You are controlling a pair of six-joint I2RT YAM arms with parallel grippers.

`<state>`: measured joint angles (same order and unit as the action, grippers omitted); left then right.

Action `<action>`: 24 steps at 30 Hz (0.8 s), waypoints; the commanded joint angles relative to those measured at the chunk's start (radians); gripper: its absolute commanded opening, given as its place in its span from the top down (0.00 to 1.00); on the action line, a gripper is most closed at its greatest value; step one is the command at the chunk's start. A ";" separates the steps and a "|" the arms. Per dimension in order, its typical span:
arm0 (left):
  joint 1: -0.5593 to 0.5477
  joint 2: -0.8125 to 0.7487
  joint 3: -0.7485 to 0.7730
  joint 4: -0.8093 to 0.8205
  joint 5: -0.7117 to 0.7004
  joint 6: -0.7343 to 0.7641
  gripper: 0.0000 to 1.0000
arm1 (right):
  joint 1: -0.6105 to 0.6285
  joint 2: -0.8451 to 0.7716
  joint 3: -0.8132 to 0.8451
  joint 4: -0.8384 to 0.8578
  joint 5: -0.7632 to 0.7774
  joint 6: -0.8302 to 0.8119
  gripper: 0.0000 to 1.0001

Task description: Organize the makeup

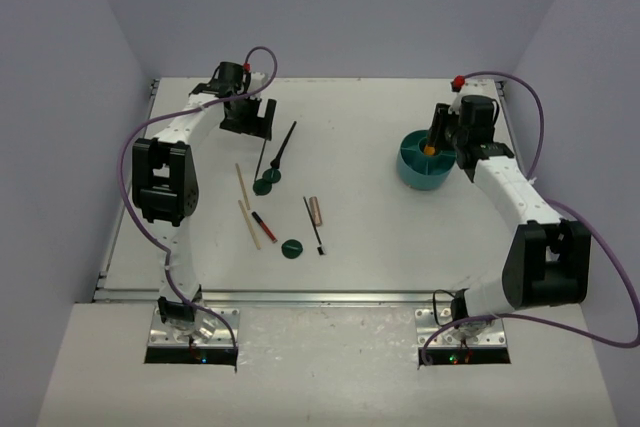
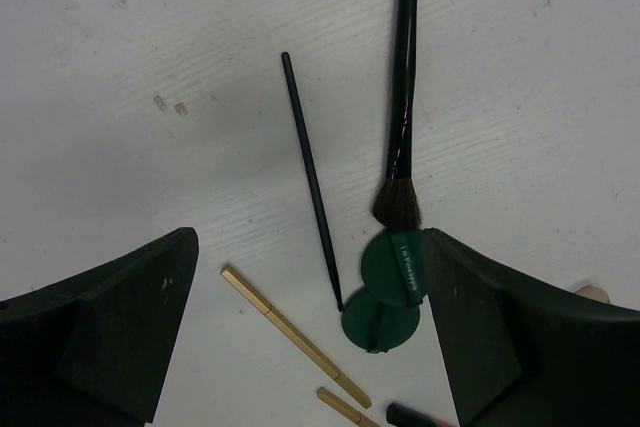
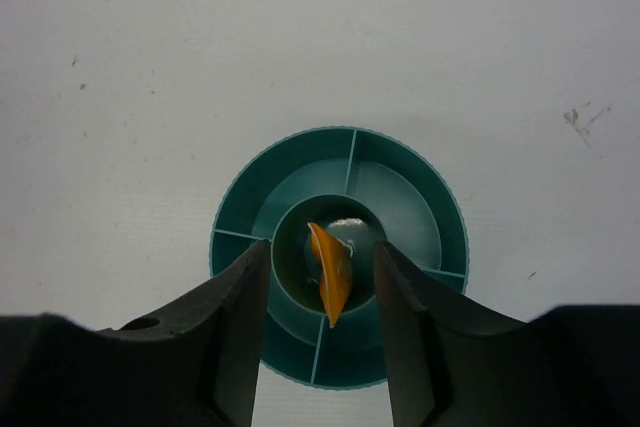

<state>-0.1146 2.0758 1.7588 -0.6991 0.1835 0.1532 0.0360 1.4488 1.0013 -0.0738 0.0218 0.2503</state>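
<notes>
Here, orange wedge (image 3: pixel 330 277), tip toward right gripper (image 3: pixel 323 252)

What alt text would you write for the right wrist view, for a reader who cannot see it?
The right hand hangs open over a teal round divided container, its dark fingers on either side of an orange wedge that sits in the centre cup, neither finger touching it. The container stands on a white table.
</notes>
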 commanded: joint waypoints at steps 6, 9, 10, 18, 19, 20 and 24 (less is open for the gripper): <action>-0.007 -0.021 0.004 0.015 -0.003 0.014 0.18 | 0.000 -0.039 0.058 0.035 -0.005 -0.005 0.50; -0.014 -0.010 0.001 0.004 0.008 0.033 0.34 | 0.000 -0.041 0.119 -0.005 -0.046 -0.008 0.50; -0.020 -0.001 0.003 -0.003 0.007 0.042 0.41 | 0.000 -0.044 0.131 -0.014 -0.067 -0.008 0.50; -0.083 0.065 0.005 -0.055 -0.097 0.114 0.57 | 0.059 -0.092 0.143 -0.047 -0.089 0.001 0.52; -0.084 0.052 -0.003 -0.057 -0.079 0.126 0.57 | 0.068 -0.097 0.141 -0.055 -0.088 -0.003 0.52; -0.086 0.037 -0.015 -0.059 -0.055 0.144 0.57 | 0.080 -0.100 0.138 -0.063 -0.087 -0.007 0.52; -0.113 -0.034 -0.113 -0.051 0.040 0.280 0.57 | 0.121 -0.105 0.115 -0.080 -0.080 -0.021 0.52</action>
<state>-0.2073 2.1360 1.7097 -0.7529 0.1475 0.2982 0.1248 1.3701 1.1038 -0.1411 -0.0554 0.2509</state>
